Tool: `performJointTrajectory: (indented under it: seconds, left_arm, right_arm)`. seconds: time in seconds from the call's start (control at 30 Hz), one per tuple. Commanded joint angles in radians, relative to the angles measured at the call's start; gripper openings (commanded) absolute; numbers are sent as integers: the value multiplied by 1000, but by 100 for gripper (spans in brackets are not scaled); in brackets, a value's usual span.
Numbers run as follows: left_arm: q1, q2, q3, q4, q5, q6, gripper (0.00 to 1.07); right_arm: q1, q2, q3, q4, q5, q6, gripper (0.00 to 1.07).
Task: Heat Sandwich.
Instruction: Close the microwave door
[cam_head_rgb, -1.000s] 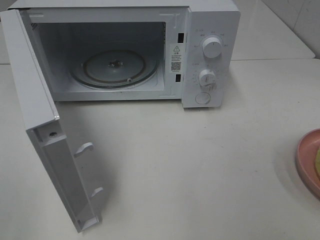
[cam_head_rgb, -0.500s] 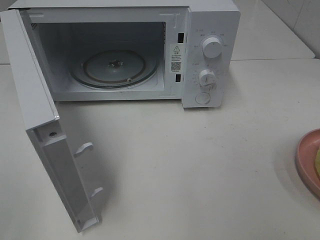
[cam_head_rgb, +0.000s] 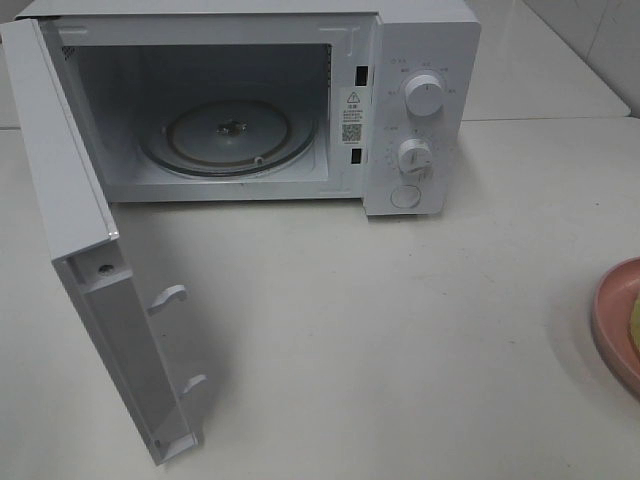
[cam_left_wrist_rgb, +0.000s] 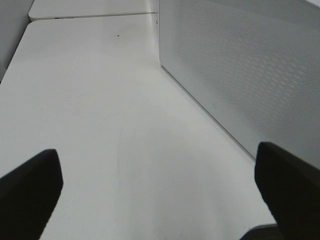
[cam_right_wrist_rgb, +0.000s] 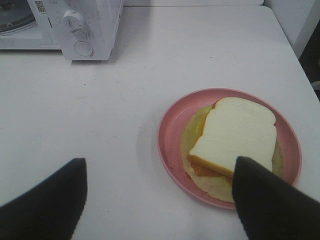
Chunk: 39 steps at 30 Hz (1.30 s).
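Change: none since a second ago.
Sandwich (cam_right_wrist_rgb: 234, 142): apparently ungrasped, right.
Tools (cam_left_wrist_rgb: 160, 195) (cam_right_wrist_rgb: 159, 200): both open, empty.
Microwave (cam_head_rgb: 420, 110): open.

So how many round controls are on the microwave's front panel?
3, stacked on the panel right of the open cavity: a large upper knob, a smaller knob below it, and a flat round button at the bottom. None look hidden.
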Motion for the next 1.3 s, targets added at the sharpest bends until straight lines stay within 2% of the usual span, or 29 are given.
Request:
performJointTrajectory:
  seconds: [0.03,0.73,0.97,1.13,1.23,1.27,1.3]
  left_arm:
    - [3,-22,3,-1,-3,-9,101]
    - [3,-22,-3,-2,-9,-9,101]
    - [3,-9,-40,-3,-71,-35,100]
    - [3,64,-42,2,-126,-34,91]
    - [3,164,-42,2,-174,-31,75]
    - [3,164,-42,2,-174,-31,75]
    - [3,186,-42,2,-181,-31,64]
  right_arm:
    - [-8,-26,0,1,-6,-12,76]
    - [-8,-26,0,1,-6,-12,76]
    - [-8,-26,0,1,-6,-12,76]
    - [-8,-26,0,1,-6,-12,76]
    - [-8,-26,0,1,-6,-12,76]
    - [-8,-26,0,1,-6,-12,76]
    - [-8,-26,0,1,-6,-12,76]
